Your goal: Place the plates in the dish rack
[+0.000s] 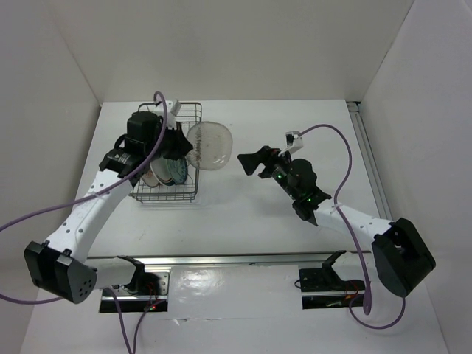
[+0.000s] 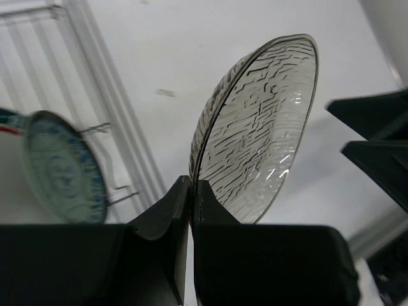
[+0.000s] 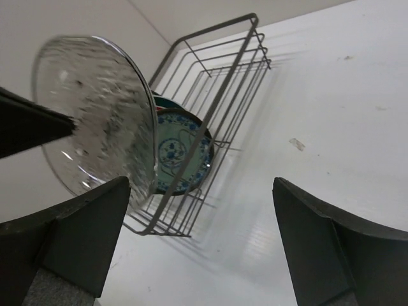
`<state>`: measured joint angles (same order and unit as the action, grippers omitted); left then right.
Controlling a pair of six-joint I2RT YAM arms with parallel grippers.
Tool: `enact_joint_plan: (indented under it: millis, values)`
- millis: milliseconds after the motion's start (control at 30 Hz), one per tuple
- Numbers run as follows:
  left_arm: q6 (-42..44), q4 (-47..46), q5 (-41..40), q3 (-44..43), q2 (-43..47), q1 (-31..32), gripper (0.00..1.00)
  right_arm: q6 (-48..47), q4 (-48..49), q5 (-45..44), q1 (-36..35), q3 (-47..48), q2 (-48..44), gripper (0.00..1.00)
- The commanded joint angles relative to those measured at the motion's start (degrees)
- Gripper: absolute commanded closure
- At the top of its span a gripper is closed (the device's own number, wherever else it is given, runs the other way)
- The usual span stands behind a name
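Four plates in sight. Grips the translucent grey-beige plate (image 2: 261, 121) by its left rim with the left fingers (image 2: 162, 220), closed tight on it, and holds it tilted, broad face up, above the worktop (image 1: 295, 118), just beside the right side of the dish rack (image 3: 234, 64). Hovers the right fingers (image 3: 89, 233) spread wide open just beside that plate. Inside the rack, upright among the wires: the blue-green plate (image 3: 182, 153), with two more plates partly showing beside it.
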<state>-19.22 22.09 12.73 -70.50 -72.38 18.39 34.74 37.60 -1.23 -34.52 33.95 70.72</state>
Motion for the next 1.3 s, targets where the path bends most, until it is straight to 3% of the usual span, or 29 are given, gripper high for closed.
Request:
enact_joint_plan:
  millis: [0, 233, 600, 1000, 1267]
  values:
    - [3.3, 2.2, -16.6, -3.1, 3.2, -0.2, 1.0, -1.6, -3.1, -3.8, -0.5, 1.3, -1.7, 0.0]
    - [3.4, 12.4, -37.7, -9.4, -1.7, -0.2, 1.0, -2.7, -5.1, -4.3, -0.5, -0.5, -0.7, 0.0]
    - [0.5, 19.1, -47.2, -14.7, -8.3, -0.2, 1.0, -3.3, -6.9, -0.4, 3.2, -2.2, -2.5, 0.0]
    - [-4.7, 33.1, -62.4, -25.7, -17.6, 8.0, 1.0, -1.1, -4.6, 5.7, 10.3, -5.4, -3.0, 0.0]
    - [-6.8, 34.3, -63.6, -25.7, -19.4, 8.0, 1.0, -1.1, -4.6, 9.8, 13.7, -5.4, -3.0, 0.0]
